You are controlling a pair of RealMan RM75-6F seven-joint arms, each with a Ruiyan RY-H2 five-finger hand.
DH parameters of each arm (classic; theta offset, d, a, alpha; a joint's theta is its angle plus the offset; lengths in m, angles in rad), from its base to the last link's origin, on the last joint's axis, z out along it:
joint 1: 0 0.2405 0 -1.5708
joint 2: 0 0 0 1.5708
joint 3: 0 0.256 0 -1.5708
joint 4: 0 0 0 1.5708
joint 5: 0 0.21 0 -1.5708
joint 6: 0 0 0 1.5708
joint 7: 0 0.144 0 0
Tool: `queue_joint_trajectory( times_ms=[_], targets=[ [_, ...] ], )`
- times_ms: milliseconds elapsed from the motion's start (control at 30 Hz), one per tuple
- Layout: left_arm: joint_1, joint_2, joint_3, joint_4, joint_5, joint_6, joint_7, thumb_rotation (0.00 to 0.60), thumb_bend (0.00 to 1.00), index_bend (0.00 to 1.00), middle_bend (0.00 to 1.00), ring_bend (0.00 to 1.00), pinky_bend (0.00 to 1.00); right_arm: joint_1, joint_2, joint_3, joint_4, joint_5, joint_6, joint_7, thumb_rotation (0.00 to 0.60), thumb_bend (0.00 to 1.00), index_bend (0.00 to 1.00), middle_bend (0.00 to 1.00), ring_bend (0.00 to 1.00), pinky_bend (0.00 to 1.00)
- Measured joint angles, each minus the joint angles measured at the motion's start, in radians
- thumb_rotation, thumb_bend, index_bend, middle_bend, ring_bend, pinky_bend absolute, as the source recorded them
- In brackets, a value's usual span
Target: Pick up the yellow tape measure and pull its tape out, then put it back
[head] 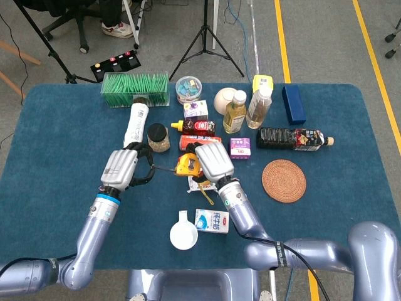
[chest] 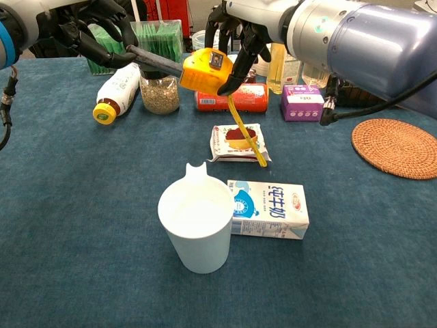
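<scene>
The yellow tape measure (chest: 207,70) sits above the table (chest: 82,225) in my right robot hand (head: 210,162). My left robot hand (head: 120,168) pinches its tape (chest: 156,60), drawn out between them.

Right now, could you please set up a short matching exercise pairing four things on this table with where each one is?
Things:
1. yellow tape measure
2. white cup
3. woven coaster
4. milk carton

Places:
A. lying on its side beside the cup
B. held above the table by the right robot hand
C. alone near the table's right side
D. upright, nearest the chest camera

Pairs: 1-B, 2-D, 3-C, 4-A
</scene>
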State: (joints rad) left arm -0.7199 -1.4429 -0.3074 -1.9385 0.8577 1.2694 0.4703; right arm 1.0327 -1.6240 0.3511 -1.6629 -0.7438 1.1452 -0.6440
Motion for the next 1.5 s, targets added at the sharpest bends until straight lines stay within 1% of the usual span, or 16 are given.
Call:
queue_joint_trajectory(
  times_ms=[300,500,833,1200,1500],
  targets=[
    [0.044,0.107,0.016,-0.017,0.034,-0.053,-0.102,0.6,0.45,0.56,0.33,0.23,0.42,-0.005,0.023,-0.027,-0.012,-0.01,-0.008,-0.02,0.6,0.15,0.62,0.61,0.73,0.71],
    [0.081,0.181,0.029,-0.02,0.094,-0.084,-0.195,0.6,0.45,0.56,0.33,0.23,0.42,-0.011,0.033,-0.042,-0.012,-0.014,-0.008,-0.029,0.6,0.15,0.62,0.62,0.74,0.71],
    [0.126,0.276,0.046,-0.016,0.17,-0.124,-0.32,0.6,0.45,0.56,0.33,0.23,0.42,-0.024,0.046,-0.059,0.011,-0.006,-0.013,-0.031,0.6,0.15,0.63,0.63,0.74,0.71],
    [0.167,0.342,0.056,0.004,0.239,-0.135,-0.423,0.6,0.45,0.56,0.33,0.23,0.42,-0.042,0.068,-0.075,0.021,-0.005,-0.014,-0.031,0.6,0.15,0.65,0.65,0.76,0.71],
    [0.197,0.391,0.053,0.019,0.28,-0.129,-0.51,0.6,0.45,0.56,0.33,0.23,0.42,-0.065,0.098,-0.085,0.018,0.001,-0.012,-0.026,0.6,0.17,0.66,0.66,0.76,0.72]
  ],
)
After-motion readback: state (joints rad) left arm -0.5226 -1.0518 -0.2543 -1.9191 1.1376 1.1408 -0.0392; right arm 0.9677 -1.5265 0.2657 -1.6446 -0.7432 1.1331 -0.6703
